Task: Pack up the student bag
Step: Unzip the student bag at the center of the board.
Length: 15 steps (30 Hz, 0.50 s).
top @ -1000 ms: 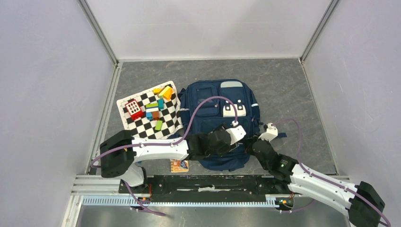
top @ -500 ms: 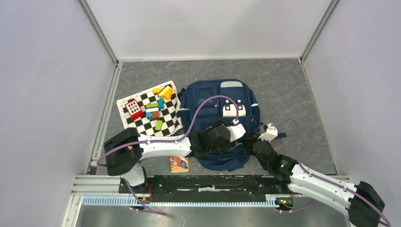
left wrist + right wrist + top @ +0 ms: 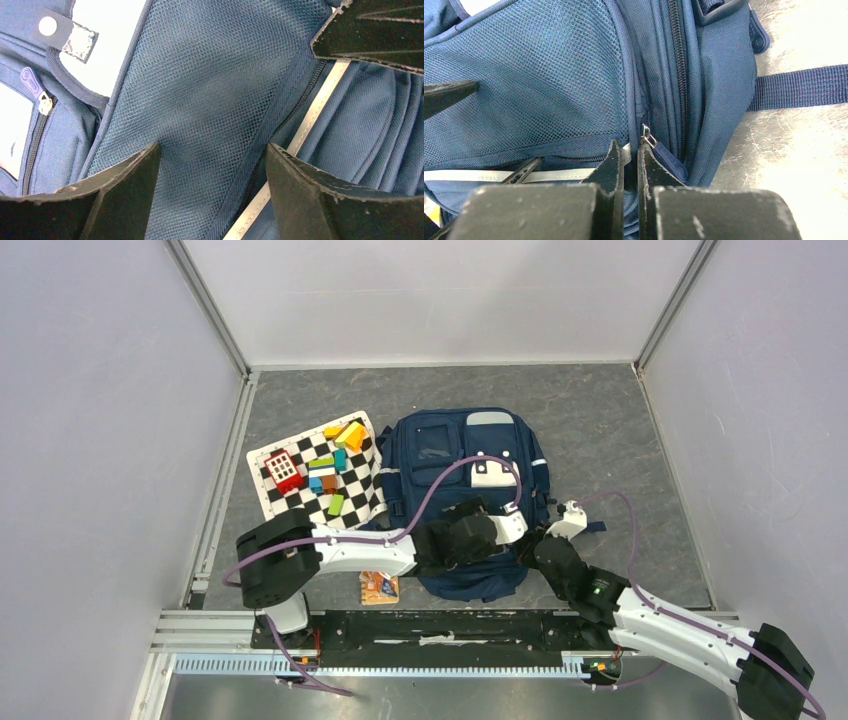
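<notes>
The student bag (image 3: 440, 465) is a navy backpack lying flat in the middle of the table. My left gripper (image 3: 520, 528) hovers over its lower right part. In the left wrist view it (image 3: 212, 155) stands open, with the blue mesh pocket (image 3: 210, 90) and a grey stripe (image 3: 310, 120) below. My right gripper (image 3: 540, 540) is at the bag's right edge. In the right wrist view it (image 3: 626, 145) is shut, its tips against the seam by the mesh pocket (image 3: 539, 80). A blue zipper pull (image 3: 669, 157) lies against the outside of the right finger.
A checkered mat (image 3: 285, 502) with several coloured blocks (image 3: 325, 472) lies left of the bag. A small orange card (image 3: 379, 588) sits at the bag's near left corner. A bag strap (image 3: 799, 87) trails onto the grey table on the right.
My left gripper has opened wider and slid a little forward over the bag. The right gripper has stayed where it was, shut.
</notes>
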Each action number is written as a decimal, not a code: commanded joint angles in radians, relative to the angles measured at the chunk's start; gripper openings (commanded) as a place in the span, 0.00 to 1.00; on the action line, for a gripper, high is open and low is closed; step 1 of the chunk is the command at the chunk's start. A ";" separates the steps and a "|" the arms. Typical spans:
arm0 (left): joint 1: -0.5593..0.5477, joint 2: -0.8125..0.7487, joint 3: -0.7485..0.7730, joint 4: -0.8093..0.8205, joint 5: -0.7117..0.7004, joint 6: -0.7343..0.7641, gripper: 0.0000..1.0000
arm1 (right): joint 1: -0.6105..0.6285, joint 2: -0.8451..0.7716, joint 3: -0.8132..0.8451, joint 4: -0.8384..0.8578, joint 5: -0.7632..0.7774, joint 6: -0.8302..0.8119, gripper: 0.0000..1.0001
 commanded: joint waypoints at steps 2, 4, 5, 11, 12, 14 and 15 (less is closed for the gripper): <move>0.018 0.097 0.008 -0.041 -0.159 0.046 0.71 | 0.017 -0.012 -0.035 -0.086 -0.092 0.008 0.00; 0.018 0.095 -0.008 -0.007 -0.170 0.048 0.56 | 0.017 -0.021 -0.034 -0.088 -0.087 0.008 0.00; 0.018 0.091 -0.013 0.009 -0.172 0.047 0.49 | 0.017 -0.024 -0.033 -0.090 -0.087 0.008 0.00; 0.018 0.012 -0.011 0.033 -0.161 0.052 0.08 | 0.017 -0.043 0.022 -0.122 -0.095 -0.049 0.00; 0.018 -0.008 -0.009 0.037 -0.151 0.049 0.05 | 0.017 -0.050 0.044 -0.135 -0.096 -0.077 0.04; 0.017 -0.049 0.005 0.029 -0.117 0.029 0.02 | 0.017 -0.068 0.086 -0.160 -0.095 -0.132 0.16; 0.018 -0.065 0.018 0.009 -0.090 0.013 0.02 | 0.017 -0.079 0.108 -0.182 -0.092 -0.153 0.22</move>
